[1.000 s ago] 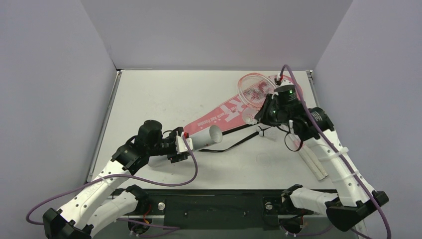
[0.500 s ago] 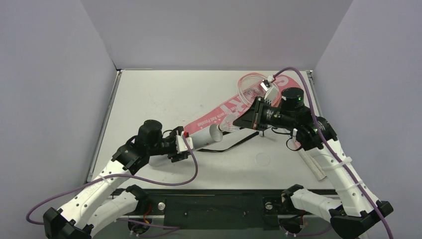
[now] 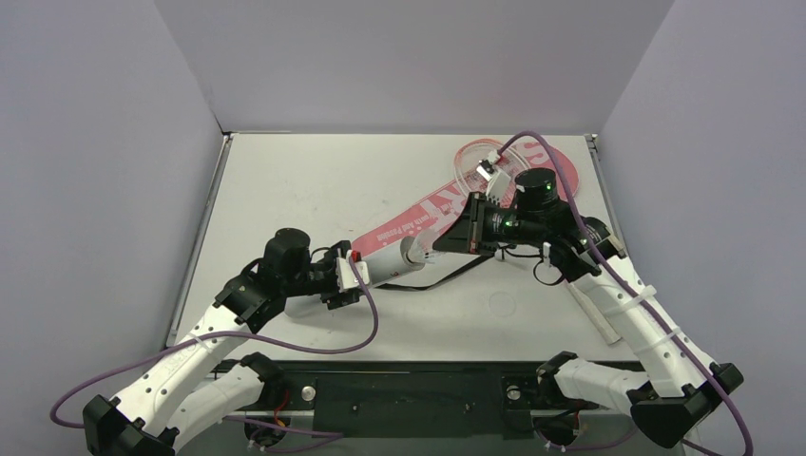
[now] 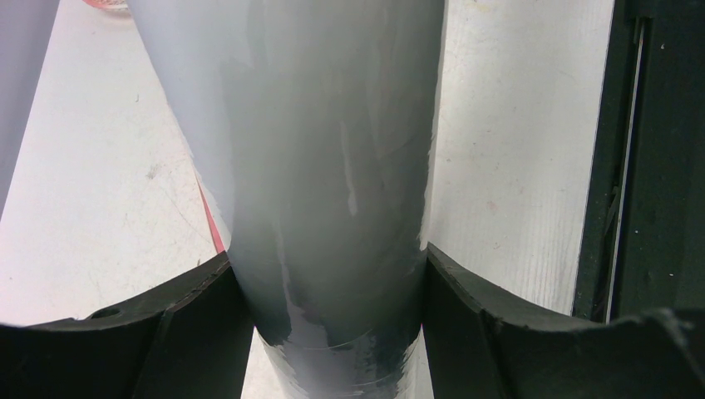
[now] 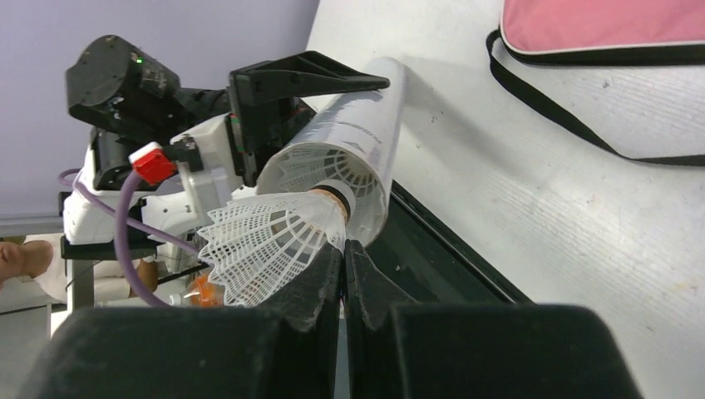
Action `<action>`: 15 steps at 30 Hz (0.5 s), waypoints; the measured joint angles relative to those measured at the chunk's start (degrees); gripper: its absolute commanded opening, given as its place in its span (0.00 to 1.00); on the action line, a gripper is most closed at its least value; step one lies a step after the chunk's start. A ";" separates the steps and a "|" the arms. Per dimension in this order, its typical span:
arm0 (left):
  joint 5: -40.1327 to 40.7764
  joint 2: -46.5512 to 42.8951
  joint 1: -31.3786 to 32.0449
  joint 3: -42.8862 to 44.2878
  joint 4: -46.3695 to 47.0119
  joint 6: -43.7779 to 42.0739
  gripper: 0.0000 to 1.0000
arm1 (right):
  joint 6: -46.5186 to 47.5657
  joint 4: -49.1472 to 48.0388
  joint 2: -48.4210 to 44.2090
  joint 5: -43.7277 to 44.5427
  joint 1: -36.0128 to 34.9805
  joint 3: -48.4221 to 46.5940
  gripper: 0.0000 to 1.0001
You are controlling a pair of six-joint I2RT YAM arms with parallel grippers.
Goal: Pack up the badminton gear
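My left gripper [image 3: 348,275] is shut on the long white tube [image 3: 390,262] and holds it level, its open mouth facing right; the tube fills the left wrist view [image 4: 332,166] between my fingers [image 4: 191,312]. My right gripper [image 5: 343,245] is shut on a white shuttlecock [image 5: 266,237], whose cork tip is at the tube's mouth [image 5: 349,158]. Another shuttlecock [image 5: 312,170] sits inside the tube. In the top view the right gripper [image 3: 439,245] meets the tube's end. The pink cover [image 3: 428,209] lies behind, with a racket head [image 3: 480,163] on it.
The cover's black strap [image 3: 456,271] loops over the table below the tube, and also shows in the right wrist view [image 5: 540,100]. A white racket handle [image 3: 597,309] lies by the right arm. A small clear round lid [image 3: 501,304] lies near the front.
My right arm has swung left from over the pink cover, carrying the shuttlecock to the tube's open mouth. My left arm and the tube have stayed still.
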State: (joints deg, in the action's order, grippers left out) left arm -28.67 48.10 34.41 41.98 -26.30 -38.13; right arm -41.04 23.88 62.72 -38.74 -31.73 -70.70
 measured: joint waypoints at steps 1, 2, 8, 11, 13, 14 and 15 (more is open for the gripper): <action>0.00 0.00 0.00 0.00 -0.02 0.00 0.15 | 0.33 0.57 0.42 0.37 -0.22 0.00 0.00; 0.00 0.00 0.00 0.00 0.00 0.02 0.15 | 0.66 1.18 0.81 0.72 -0.35 0.00 0.00; -0.02 0.00 0.00 0.00 0.00 0.07 0.15 | 2.16 2.69 1.27 2.40 -1.14 0.00 0.10; -0.02 0.00 0.00 0.00 -0.02 0.13 0.15 | 2.49 2.99 1.90 3.58 -2.60 0.00 0.36; -0.02 0.00 0.00 0.00 0.00 0.22 0.15 | 3.23 3.02 2.73 4.79 -3.76 0.00 0.43; -0.02 0.00 0.00 0.00 0.00 0.24 0.15 | 3.43 2.99 3.23 5.31 -4.22 0.00 0.44; -0.02 0.00 0.00 0.00 0.00 0.24 0.15 | 3.63 2.99 3.65 5.66 -4.55 0.00 0.46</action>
State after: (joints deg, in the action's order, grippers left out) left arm -28.69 48.10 34.41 41.98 -26.30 -37.89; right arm -37.41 26.87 66.37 -33.08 -36.27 -70.70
